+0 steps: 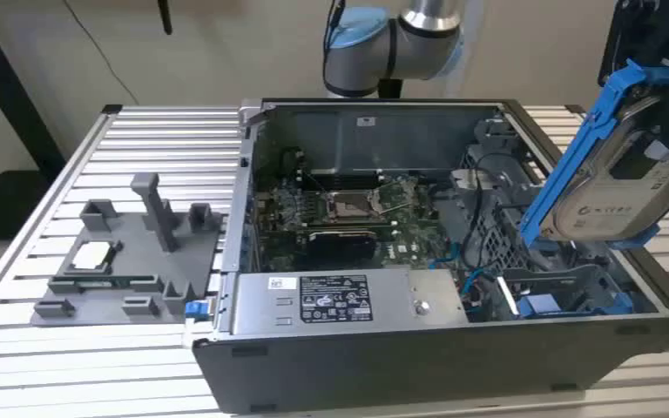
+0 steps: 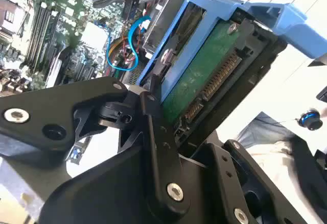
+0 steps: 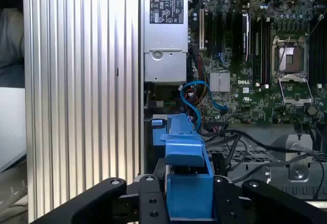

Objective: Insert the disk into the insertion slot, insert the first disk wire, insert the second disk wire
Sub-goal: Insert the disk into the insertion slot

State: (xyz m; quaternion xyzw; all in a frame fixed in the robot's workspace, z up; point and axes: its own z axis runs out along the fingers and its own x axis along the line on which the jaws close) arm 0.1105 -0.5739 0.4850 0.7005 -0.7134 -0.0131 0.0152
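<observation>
Gripper (image 2: 204, 81): clamped on the disk, one black finger (image 2: 153, 117) on each side of it.
Disk (image 1: 613, 187): in its blue frame, tilted steeply on edge, held in the air over the case (image 1: 428, 366) at the exterior view's right, clear of the slot.
Slot (image 1: 578, 274): below the disk, in the case's near corner, with blue fittings.
Power box (image 1: 334, 300): beside the slot, along the case's near wall.
Circuit board (image 1: 347, 209): on the case floor beyond.
Tray (image 1: 125, 261): on the slatted table (image 1: 160, 148), at the exterior view's left of the case.
</observation>
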